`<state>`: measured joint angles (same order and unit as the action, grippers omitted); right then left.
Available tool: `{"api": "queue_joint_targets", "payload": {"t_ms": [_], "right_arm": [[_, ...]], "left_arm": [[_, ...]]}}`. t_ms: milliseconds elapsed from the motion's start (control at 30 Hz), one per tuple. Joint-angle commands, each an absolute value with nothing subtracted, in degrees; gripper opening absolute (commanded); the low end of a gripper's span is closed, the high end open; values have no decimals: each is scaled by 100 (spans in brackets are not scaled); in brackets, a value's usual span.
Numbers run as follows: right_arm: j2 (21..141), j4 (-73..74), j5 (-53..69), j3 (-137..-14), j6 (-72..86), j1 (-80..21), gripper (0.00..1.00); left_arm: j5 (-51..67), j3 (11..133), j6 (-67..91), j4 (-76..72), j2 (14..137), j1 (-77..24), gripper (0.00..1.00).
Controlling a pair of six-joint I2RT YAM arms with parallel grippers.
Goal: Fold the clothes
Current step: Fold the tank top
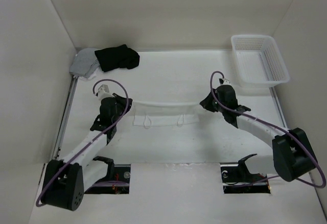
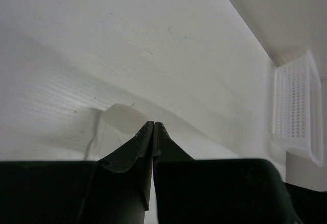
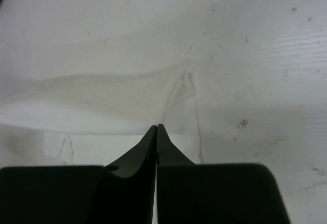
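Note:
The clothes [image 1: 163,113], a thin white camisole, stretch across the middle of the table between my two grippers. Its upper edge is a taut raised band, and two narrow strap loops lie on the lower part. My left gripper [image 1: 126,103] is shut on the left end of that band. My right gripper [image 1: 203,104] is shut on the right end. In the left wrist view the fingertips [image 2: 154,124] meet over white fabric [image 2: 120,116]. In the right wrist view the closed gripper [image 3: 157,126] pinches the cloth [image 3: 102,101], with a strap running beside it.
A black garment [image 1: 117,57] and a grey garment [image 1: 84,63] lie bunched in the far left corner. A white mesh basket [image 1: 260,60] stands at the far right, and its side shows in the left wrist view [image 2: 296,106]. White walls enclose the table.

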<state>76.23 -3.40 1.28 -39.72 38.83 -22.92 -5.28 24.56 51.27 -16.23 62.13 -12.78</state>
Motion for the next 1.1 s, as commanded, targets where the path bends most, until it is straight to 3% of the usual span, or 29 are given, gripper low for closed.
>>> {"api": "queue_joint_targets", "payload": {"t_ms": [0,300,733,800,867,933,1000,1067], "right_arm": [[7261,-694,-9,-3552,3937,-2325,3],[6768,-765,-88,-2593,4359,-2614,3],[6706,-246,-475,-2180,4913,-3177,4],[6566,-124,-483,-2145,4939,-3212,12],[6216,113,-597,-2153,4975,-3300,28],[5803,412,-764,-2267,4931,-3388,38],[5512,553,-835,-2434,4826,-3493,40],[5475,502,-853,-2636,4720,-3572,33]], "left_arm": [[-343,1909,5221,-1592,5443,-1305,2],[-343,959,5300,-686,4044,-1410,2],[-580,334,5625,-378,3753,-1797,5],[-580,334,5651,-256,3674,-1806,11],[-580,430,5651,25,3429,-1806,20],[-624,605,5643,359,3043,-1850,21],[-851,860,5581,640,2709,-1990,21],[-1167,1098,5485,764,2628,-2235,21]]}}
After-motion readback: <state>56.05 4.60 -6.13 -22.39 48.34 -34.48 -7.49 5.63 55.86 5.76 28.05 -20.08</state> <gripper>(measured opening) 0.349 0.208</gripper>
